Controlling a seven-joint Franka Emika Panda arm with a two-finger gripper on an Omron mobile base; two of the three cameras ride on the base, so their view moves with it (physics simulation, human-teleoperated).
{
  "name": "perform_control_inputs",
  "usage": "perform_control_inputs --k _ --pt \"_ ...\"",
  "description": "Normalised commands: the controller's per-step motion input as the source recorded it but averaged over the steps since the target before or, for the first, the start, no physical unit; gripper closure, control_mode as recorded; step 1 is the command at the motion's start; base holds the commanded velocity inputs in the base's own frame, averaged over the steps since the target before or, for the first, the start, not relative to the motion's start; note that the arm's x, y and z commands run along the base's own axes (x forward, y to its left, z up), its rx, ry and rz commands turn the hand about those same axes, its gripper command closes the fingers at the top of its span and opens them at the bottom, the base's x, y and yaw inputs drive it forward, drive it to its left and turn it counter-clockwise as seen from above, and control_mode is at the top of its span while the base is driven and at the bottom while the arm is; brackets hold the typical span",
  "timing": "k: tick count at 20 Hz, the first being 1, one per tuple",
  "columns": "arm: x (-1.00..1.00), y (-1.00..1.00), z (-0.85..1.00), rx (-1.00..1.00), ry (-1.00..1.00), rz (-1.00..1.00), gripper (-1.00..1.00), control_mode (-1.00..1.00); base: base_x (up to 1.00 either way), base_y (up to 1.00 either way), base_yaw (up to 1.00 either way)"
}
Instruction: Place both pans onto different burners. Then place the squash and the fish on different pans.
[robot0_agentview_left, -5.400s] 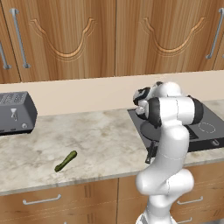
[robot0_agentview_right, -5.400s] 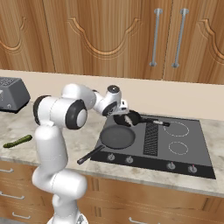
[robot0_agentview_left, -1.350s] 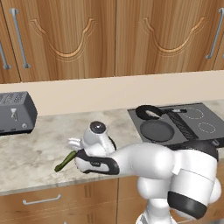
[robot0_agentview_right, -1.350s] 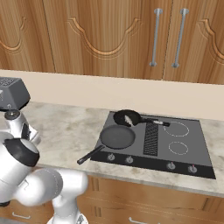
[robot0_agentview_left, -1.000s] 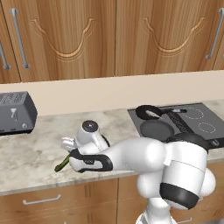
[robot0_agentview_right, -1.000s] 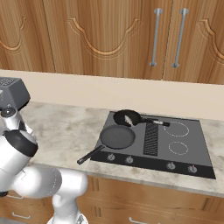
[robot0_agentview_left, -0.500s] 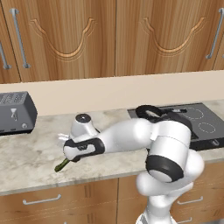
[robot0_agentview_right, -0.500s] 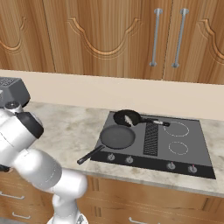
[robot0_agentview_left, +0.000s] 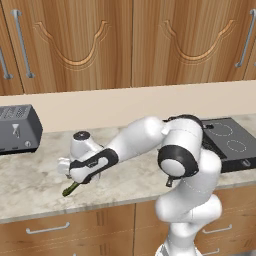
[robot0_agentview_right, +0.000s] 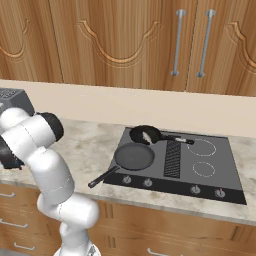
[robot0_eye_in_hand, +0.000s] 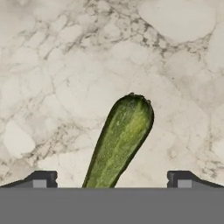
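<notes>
Swung away from the cooktop (robot0_agentview_right: 215, 170) and across the bench (robot0_agentview_left: 30, 187) within the last few seconds; both pans (robot0_agentview_right: 134, 156) already set on separate burners, so squash pickup judged next; arm stretched low to its left, hand angled down; jaws of the gripper (robot0_eye_in_hand: 111, 183) spread wide, empty, straddling the squash (robot0_eye_in_hand: 120, 140) lying flat on the bench.
</notes>
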Motion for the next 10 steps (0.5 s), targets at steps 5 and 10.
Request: perform_control_inputs --k 5,10 --pt "0.0 0.16 -0.19 -0.12 0.05 0.0 -1.0 -1.0 0.0 0.0 0.0" --pt "0.0 0.08 -0.41 -0.1 0.03 0.0 -1.0 -1.0 0.0 0.0 0.0"
